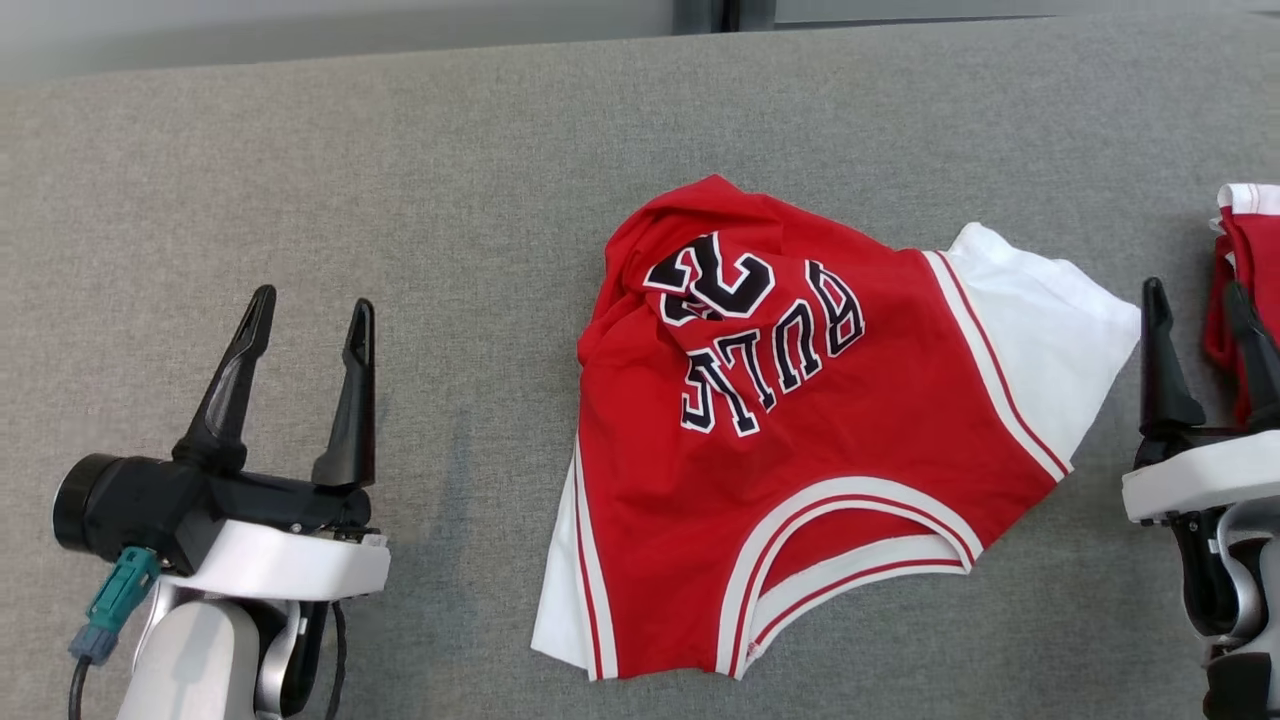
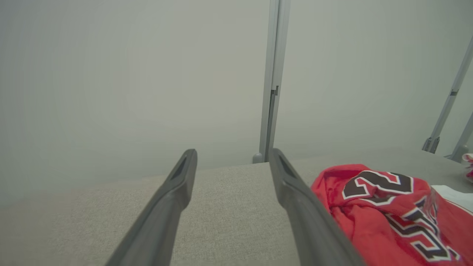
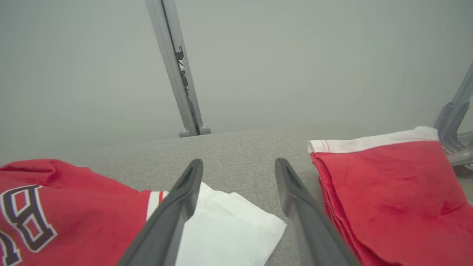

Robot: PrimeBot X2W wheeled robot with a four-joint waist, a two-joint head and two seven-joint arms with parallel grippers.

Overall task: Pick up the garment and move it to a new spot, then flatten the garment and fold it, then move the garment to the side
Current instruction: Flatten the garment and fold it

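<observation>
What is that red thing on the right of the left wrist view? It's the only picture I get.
Observer: A crumpled Bulls jersey. The head view shows its striped neckline on the side nearest the robot.
Operator: Is anything gripping it?
Observer: No. The right pincer stands open beside the white sleeve, holding nothing.
Operator: Are there other clothes around?
Observer: Yes. A stack of folded red cloth with a white edge lies on the other side of that pincer.
</observation>
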